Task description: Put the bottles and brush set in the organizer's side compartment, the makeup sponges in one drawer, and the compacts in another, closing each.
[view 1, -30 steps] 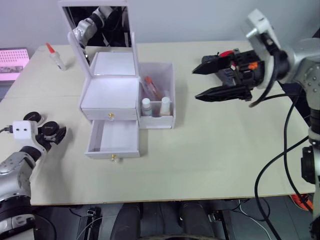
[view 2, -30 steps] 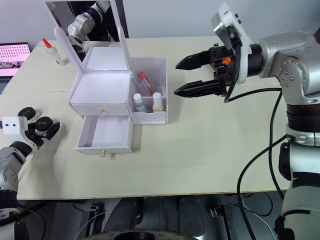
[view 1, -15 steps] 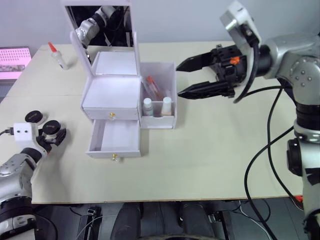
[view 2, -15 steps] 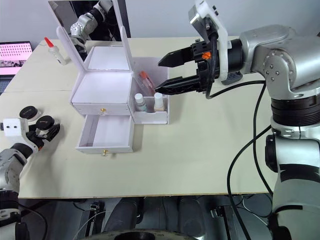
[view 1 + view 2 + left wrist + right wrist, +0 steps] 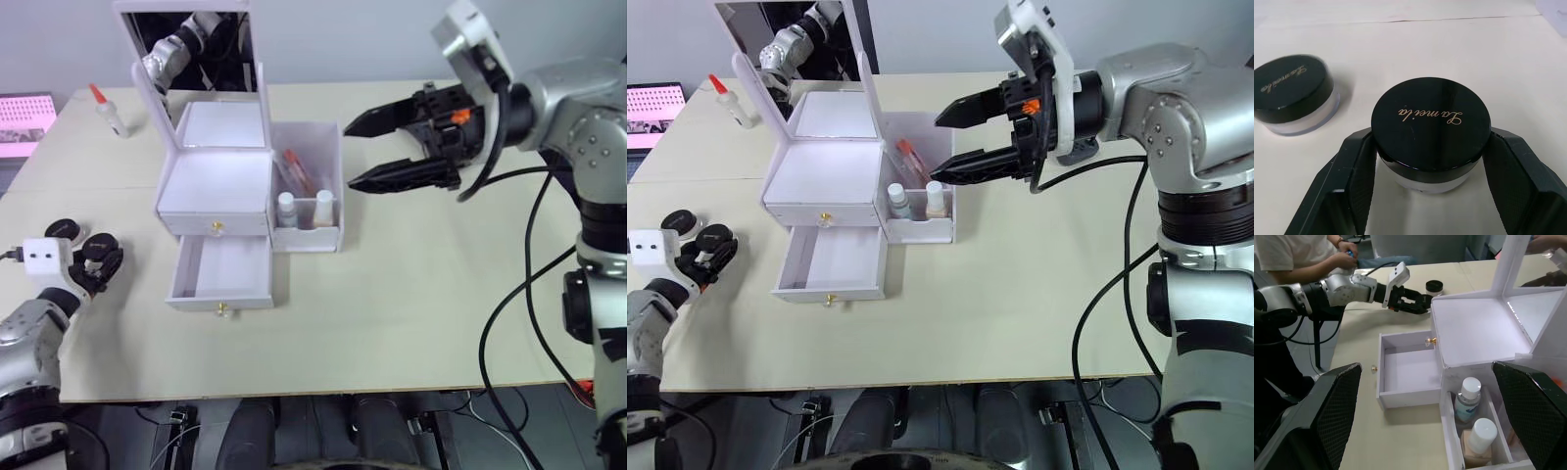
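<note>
White plastic makes up the organizer (image 5: 217, 186), which stands in the upper left of the head views with its mirrored lid raised, its lower drawer (image 5: 221, 272) pulled open and bare, and the drawer above it shut. In the side compartment (image 5: 309, 188) two capped bottles (image 5: 287, 208) sit at the front and a red-tipped tube leans behind them.

Over the last second the right gripper (image 5: 361, 152) has edged a little to the left to hang just beside that compartment, a little above it, and in the last half second it has barely shifted. Its fingers are spread wide with nothing between them. I read this as the arm having finished with the compartment, or pausing over it, and not reaching for anything new.

At the lower left of the frame the left gripper (image 5: 1430, 161) has drawn its fingers in: the wrist view shows both pads against the sides of a black-lidded compact (image 5: 1431, 132), which rests on the table (image 5: 411, 294), not yet lifted. The fingers look closed onto it, so the grasp seems made. A second compact (image 5: 1293, 93) lies near it, apart from the fingers.

That suggests the compacts are the step in hand. The held one probably goes up and across to the open drawer, which is well apart from it, and the drawer then needs closing. A small bottle with a red cap (image 5: 110, 111) stands alone at the table's far upper left.
</note>
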Robot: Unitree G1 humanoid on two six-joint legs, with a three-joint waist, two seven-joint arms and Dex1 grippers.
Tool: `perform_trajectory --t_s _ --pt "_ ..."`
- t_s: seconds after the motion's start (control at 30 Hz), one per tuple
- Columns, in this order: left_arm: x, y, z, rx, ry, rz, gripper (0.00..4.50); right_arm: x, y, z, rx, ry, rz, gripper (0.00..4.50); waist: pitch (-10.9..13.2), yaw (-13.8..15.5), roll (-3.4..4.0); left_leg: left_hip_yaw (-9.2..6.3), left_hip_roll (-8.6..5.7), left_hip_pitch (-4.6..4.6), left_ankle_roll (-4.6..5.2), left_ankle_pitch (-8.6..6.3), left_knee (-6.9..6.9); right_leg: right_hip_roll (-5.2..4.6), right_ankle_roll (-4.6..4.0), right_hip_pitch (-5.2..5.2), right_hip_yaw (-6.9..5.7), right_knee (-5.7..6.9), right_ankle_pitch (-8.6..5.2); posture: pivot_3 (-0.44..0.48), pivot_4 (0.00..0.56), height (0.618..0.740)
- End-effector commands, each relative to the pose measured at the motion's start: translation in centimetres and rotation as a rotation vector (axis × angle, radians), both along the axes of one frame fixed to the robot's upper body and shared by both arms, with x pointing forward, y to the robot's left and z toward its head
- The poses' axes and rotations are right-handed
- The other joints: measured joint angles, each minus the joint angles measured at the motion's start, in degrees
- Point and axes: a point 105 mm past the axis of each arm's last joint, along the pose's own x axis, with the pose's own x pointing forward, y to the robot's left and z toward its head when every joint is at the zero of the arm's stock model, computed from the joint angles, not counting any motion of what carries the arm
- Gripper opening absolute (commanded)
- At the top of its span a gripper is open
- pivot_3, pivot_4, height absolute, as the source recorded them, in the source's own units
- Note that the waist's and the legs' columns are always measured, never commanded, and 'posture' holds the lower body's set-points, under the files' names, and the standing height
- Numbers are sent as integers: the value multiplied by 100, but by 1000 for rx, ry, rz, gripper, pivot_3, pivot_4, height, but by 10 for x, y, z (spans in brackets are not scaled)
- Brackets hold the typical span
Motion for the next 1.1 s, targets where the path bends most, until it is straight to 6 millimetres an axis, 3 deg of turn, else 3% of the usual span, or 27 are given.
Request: perform_trajectory --t_s 0.03,0.17,0.27,0.37,0.47,0.6,0.8,1.1 --pt "-13 -8 45 43 -66 -68 2635 -5 -3 9 -7 -67 21 4500 1 -1 -2 0 1 0 0 0 -2 0 -5 -2 0 -1 -3 0 150 740" --pt "-36 -32 64 45 -28 -192 2635 -7 -3 1 -53 -88 62 4500 2 5 1 1 3 -3 -1 -1 -14 1 -11 -9 0 -7 -7 0 150 740" --pt "-70 -76 84 47 25 -433 2635 -7 -1 -2 -64 -89 101 4500 5 -52 -10 2 7 -3 -1 -1 -14 2 -13 -9 1 -11 -8 0 150 740" --pt "-86 -106 88 67 61 -575 2635 -2 1 -3 -67 -96 107 4500 6 -64 -9 12 8 -10 -3 -2 -15 1 -13 -13 7 -20 -7 0 150 740" --pt "-84 -137 85 47 93 -665 2635 1 5 -6 -69 -102 123 4500 7 -77 -6 12 8 -6 -2 -1 -14 3 -15 -13 7 -16 -7 0 150 740" --pt "-67 -162 81 67 96 -706 2635 0 8 -5 -69 -101 149 4500 9 -102 -5 8 12 -3 -1 -1 -2 11 -12 -9 8 -8 -8 0 150 740" --pt "-45 -170 65 80 130 -665 2635 0 7 -3 -65 -114 140 4500 8 -142 -5 8 22 -3 0 0 1 26 -19 -5 10 -8 -1 0 150 740" --pt "-41 -148 49 130 161 -579 2635 -2 3 -3 -60 -119 121 4500 8 -126 -5 10 49 0 0 -1 -4 54 -28 -12 12 -8 1 0 150 740"
